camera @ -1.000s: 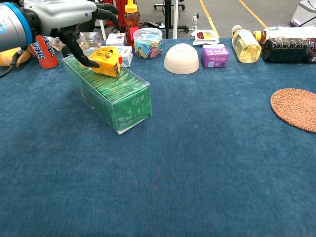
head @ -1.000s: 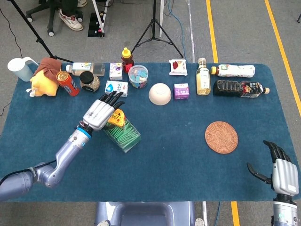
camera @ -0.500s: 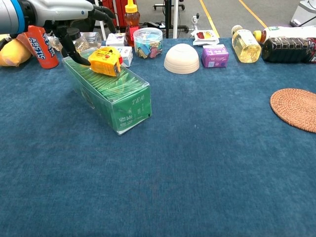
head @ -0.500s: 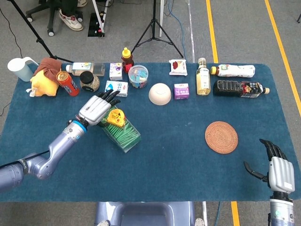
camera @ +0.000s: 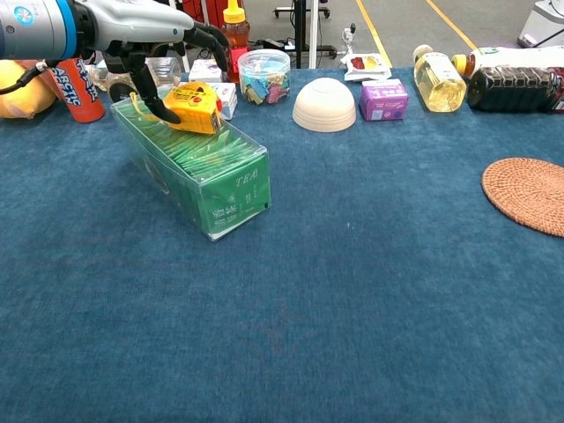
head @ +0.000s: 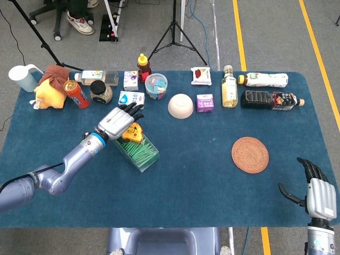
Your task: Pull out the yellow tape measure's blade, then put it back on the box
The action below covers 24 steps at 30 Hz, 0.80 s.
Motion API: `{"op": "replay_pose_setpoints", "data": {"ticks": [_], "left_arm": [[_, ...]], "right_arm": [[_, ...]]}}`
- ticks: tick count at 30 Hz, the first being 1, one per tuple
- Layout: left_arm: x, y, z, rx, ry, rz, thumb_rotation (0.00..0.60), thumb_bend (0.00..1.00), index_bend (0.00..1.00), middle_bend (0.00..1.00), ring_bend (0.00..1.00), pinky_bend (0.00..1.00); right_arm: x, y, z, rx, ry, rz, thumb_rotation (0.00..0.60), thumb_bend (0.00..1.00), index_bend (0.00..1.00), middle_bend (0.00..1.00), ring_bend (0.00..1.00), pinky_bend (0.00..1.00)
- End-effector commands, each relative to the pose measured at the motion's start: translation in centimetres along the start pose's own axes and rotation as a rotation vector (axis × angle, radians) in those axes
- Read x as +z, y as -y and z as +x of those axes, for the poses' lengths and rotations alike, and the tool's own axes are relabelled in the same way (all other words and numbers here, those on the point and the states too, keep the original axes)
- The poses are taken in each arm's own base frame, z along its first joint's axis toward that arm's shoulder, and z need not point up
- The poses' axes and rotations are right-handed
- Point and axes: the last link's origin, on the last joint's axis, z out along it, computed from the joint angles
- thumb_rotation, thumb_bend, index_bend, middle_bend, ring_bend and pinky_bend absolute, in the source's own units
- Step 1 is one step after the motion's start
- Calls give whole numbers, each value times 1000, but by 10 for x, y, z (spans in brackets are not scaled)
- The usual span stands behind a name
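The yellow tape measure (head: 132, 133) (camera: 194, 106) lies on the far end of the green tea box (head: 140, 153) (camera: 198, 163), blade not drawn out. My left hand (head: 118, 123) (camera: 145, 35) cups round it from the left. The thumb (camera: 152, 99) is against the tape's left side and the fingers (camera: 214, 46) arch down behind it. Whether they clamp it is not clear. My right hand (head: 319, 194) hovers at the table's front right corner, fingers apart and holding nothing. It does not show in the chest view.
Behind the box stand a red can (camera: 72, 77), a jar of clips (camera: 263, 75), small cartons (camera: 220, 92) and a white bowl (camera: 324, 104). A purple box (camera: 383, 99), bottles (camera: 438, 79) and a woven coaster (head: 249, 154) lie to the right.
My left hand has stayed at the tape measure and shifted only a little. The tape stays on the box. The right hand barely shifted.
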Motion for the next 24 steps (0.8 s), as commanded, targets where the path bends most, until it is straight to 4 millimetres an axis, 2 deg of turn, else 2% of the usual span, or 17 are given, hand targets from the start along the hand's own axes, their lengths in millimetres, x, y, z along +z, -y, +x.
{"op": "replay_pose_setpoints", "data": {"ticks": [1,7,15,20,24], "left_arm": [[2,0,0,1,6,0,600,148,198,39,12,188],[4,1,0,-21,18,3,600,159,339,151,156,301],[9,1,0,-45,21,8,600,180,433,255,275,428],[9,1,-1,-56,-3,9,600,235,516,332,358,559],[10,0,-2,-74,-14,9,600,290,559,380,405,601]], "right_arm": [[0,0,0,1,-1,1,402,276,150,182,178,241],[0,0,1,0,-4,-2,404,275,150,183,178,241],[0,2,4,3,-10,0,400,275,151,183,178,241],[-1,2,3,4,-8,0,404,275,150,183,178,241],[0,3,3,6,-9,3,404,275,150,182,178,241]]}}
